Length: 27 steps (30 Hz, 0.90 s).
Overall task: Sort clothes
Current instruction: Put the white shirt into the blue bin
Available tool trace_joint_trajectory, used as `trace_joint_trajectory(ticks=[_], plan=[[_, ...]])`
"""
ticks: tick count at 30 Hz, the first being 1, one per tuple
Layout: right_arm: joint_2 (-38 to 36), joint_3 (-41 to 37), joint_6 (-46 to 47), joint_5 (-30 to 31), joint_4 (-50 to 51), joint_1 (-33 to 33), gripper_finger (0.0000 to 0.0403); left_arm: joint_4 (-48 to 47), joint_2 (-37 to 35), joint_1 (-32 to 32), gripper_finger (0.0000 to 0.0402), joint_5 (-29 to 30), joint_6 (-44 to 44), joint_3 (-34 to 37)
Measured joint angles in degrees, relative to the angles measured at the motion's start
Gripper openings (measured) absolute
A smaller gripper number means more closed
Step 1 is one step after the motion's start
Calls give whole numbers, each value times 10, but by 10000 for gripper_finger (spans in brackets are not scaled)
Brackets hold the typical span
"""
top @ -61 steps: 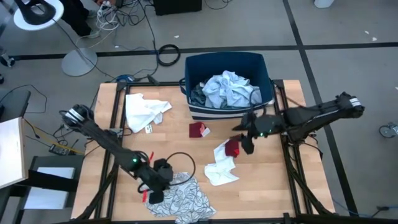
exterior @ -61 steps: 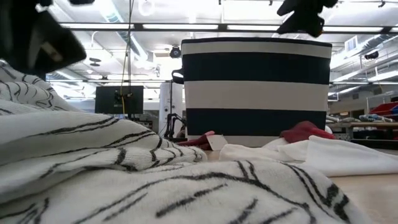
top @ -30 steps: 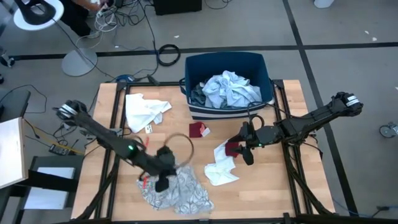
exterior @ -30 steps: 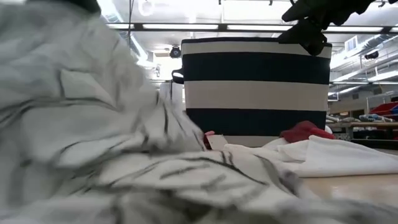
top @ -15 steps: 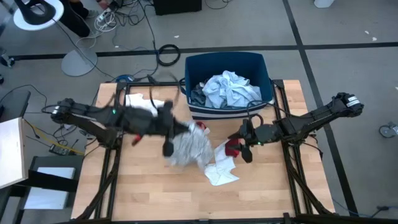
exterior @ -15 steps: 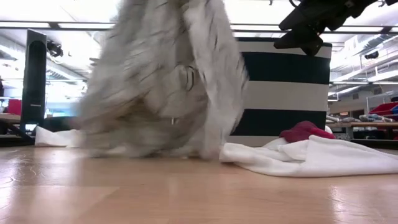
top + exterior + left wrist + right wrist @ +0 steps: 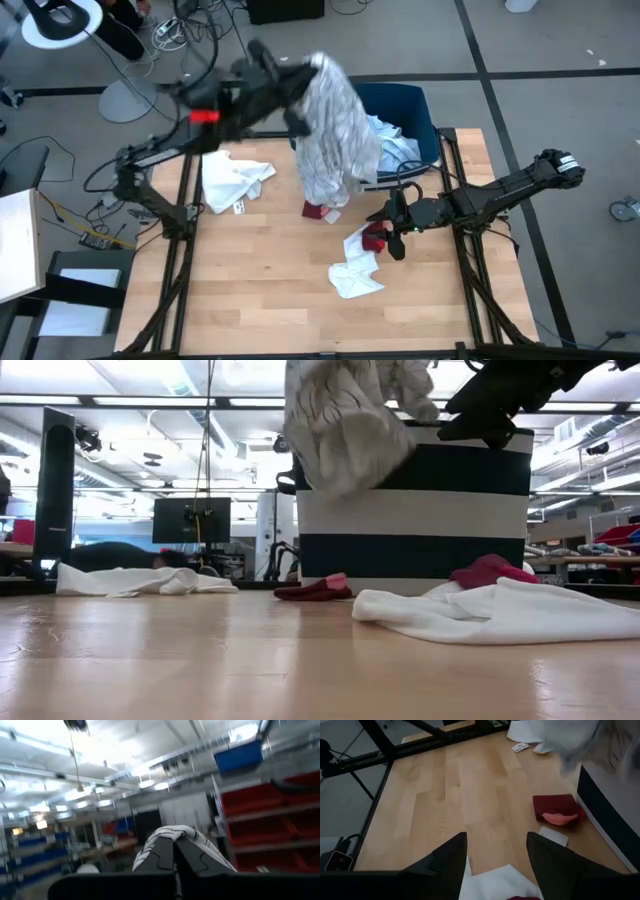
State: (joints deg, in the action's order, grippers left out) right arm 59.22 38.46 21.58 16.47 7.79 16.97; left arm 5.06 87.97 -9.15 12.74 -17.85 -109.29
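1. The left gripper [image 7: 174, 851] is raised high above the desk [image 7: 250, 290], its jaws pressed together on a fold of the white leaf-print garment [image 7: 335, 125].
2. That garment hangs down from the jaws in a long drape, its lower part falling over the near left corner of the dark blue bin [image 7: 425, 110] and reaching toward the desk in front of it.
3. In the low view the same cloth [image 7: 345, 420] dangles clear of the desk, in front of the bin's striped wall [image 7: 440, 510].
4. The right gripper [image 7: 497, 852] hovers well above the desk with its jaws spread apart and nothing between them.
5. Directly beneath those jaws lie a small red piece [image 7: 374, 238] and a crumpled white cloth [image 7: 352, 272], the two touching.
6. Ahead of the right jaws, just beside the bin's front wall, sits a second small red piece [image 7: 559, 806] with a pink strip on it.
7. Inside the bin lies a heap of light blue fabric [image 7: 392, 148].
8. Another white cloth [image 7: 232, 178] rests on the desk well apart from the right jaws, below the raised left arm.
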Motion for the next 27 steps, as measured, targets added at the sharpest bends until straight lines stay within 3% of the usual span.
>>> trace_joint_trajectory(ticks=[9,12,15,21,27], plan=[[0,0,-12,0,0,0,208,40,192,-98,0,-80,4,-260],[0,0,-19,0,-1,-1,208,205,198,-122,0,-95,6,-211],[1,0,-23,0,0,-2,208,219,202,-145,0,-101,51,-206],[6,0,-37,0,2,-3,208,125,203,-174,0,-166,90,-207],[7,0,-37,0,0,-3,208,-198,204,-193,0,-205,136,-207]])
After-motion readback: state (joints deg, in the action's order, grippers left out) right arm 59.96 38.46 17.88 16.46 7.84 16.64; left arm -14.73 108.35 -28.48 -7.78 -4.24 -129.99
